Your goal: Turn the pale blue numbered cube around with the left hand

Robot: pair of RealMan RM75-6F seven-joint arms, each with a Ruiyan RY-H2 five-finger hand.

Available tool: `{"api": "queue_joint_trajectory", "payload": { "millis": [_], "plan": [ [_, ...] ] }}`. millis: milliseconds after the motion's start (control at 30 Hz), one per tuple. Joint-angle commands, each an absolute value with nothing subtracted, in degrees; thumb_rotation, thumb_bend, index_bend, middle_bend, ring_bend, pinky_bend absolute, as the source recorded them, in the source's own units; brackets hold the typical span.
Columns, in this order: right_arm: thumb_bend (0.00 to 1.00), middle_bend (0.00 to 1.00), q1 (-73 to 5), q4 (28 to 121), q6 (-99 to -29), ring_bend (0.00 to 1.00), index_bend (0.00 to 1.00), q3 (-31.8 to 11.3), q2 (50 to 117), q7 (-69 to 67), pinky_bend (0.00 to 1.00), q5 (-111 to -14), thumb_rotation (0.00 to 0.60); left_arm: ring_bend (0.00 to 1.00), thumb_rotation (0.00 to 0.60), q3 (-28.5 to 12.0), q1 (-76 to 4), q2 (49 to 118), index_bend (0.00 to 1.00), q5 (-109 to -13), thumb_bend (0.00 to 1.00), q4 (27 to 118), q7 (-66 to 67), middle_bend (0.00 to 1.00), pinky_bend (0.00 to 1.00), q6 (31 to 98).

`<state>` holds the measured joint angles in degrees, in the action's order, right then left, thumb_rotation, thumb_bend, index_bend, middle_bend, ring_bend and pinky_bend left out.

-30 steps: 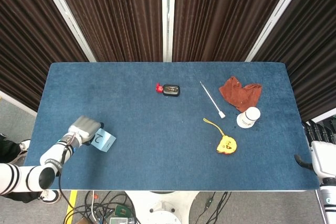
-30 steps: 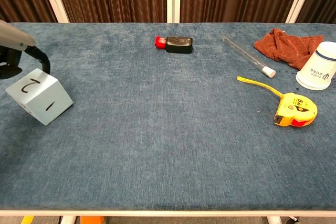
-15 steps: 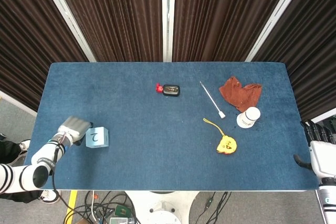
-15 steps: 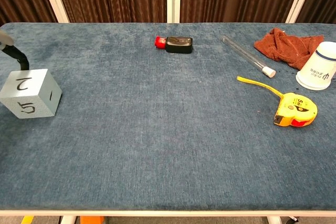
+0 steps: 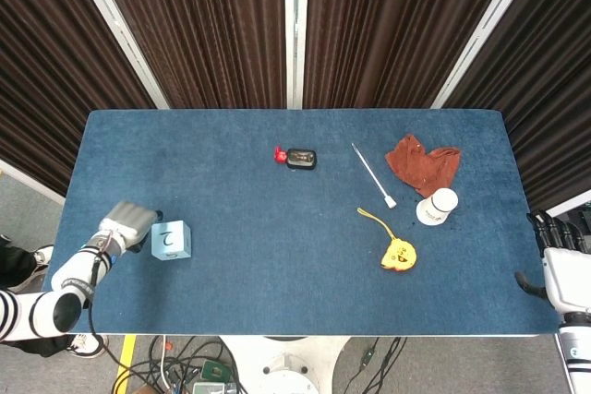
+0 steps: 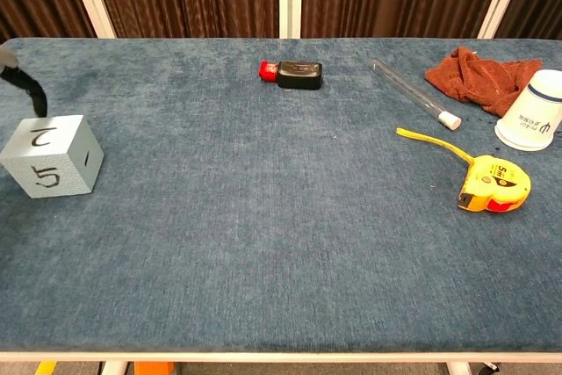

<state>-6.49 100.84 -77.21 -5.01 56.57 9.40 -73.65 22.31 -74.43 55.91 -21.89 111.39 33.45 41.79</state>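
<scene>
The cube [image 5: 171, 240] was tipped on an edge a second ago; now it sits flat near the table's [image 5: 277, 228] left edge, 2 on top, 5 facing me, and my left hand [image 5: 126, 225] has eased back just beside it. Its fingers are mostly curled. I judge the turn nearly done. To finish cleanly, I should draw straight away without brushing the cube. My right hand [image 5: 554, 265] hangs off the table, seemingly holding nothing.

I see a tabletop [image 6: 263, 217] of napped, matt blue cloth. My cube [image 6: 53, 155] looks matt and smooth; the brown rag [image 6: 479, 76] is rough terry, the tape measure [image 6: 493, 183] glossy plastic
</scene>
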Motion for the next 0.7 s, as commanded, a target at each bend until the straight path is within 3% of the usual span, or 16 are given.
{"api": "queue_joint_trajectory", "payload": {
  "millis": [33,200,333,367,433,500,567,633,700],
  "plan": [
    [0.18,0.0,-6.4,100.8,-77.4,0.0,0.0,-5.1,56.4,9.1,0.0,-73.6,0.6,0.91,0.6,21.4,-72.8,55.1,0.14,-23.2,0.65,111.8,32.9,0.85,0.88,46.4],
    [0.18,0.0,-6.1,100.4,-77.7,0.0,0.0,-5.3,55.9,7.6,0.0,-73.8,0.6,0.9,0.6,18.4,-64.9,53.4,0.13,-30.3,0.65,113.1,27.5,0.84,0.88,60.2],
    [0.18,0.0,-5.6,99.9,-78.8,0.0,0.0,-5.4,55.3,6.1,0.0,-74.7,0.6,0.84,0.6,17.1,-51.4,55.8,0.14,-46.3,0.6,112.5,19.2,0.77,0.82,80.2],
    [0.18,0.0,-5.4,99.7,-79.3,0.0,0.0,-5.4,55.3,5.6,0.0,-74.9,0.6,0.79,0.6,17.6,-47.2,57.2,0.14,-51.8,0.56,111.3,17.0,0.72,0.78,85.6],
    [0.18,0.0,-5.1,99.3,-79.9,0.0,0.0,-5.5,55.4,4.9,0.0,-75.2,0.6,0.58,0.6,18.7,-41.5,59.1,0.14,-58.5,0.39,109.1,14.5,0.54,0.67,91.7],
    [0.18,0.0,-4.6,98.6,-80.8,0.0,0.0,-5.4,55.7,4.0,0.0,-75.7,0.6,0.28,0.6,19.2,-36.0,61.3,0.12,-63.6,0.2,106.4,12.5,0.27,0.48,96.9],
    [0.17,0.0,-4.0,97.6,-82.3,0.0,0.0,-5.4,56.3,3.0,0.0,-76.9,0.6,0.1,0.6,18.8,-31.4,63.3,0.11,-66.2,0.08,103.4,11.7,0.1,0.31,100.9],
    [0.14,0.0,-3.4,96.3,-83.9,0.0,0.0,-5.1,57.0,2.1,0.0,-78.5,0.6,0.01,0.6,18.2,-28.4,64.2,0.1,-67.4,0.01,101.5,10.2,0.02,0.19,102.5],
    [0.11,0.0,-2.7,94.7,-86.0,0.0,0.0,-4.8,57.9,1.2,0.0,-80.5,0.6,0.0,0.6,17.4,-25.7,64.5,0.09,-68.3,0.0,100.0,7.4,0.0,0.12,102.9]
  ]
}}
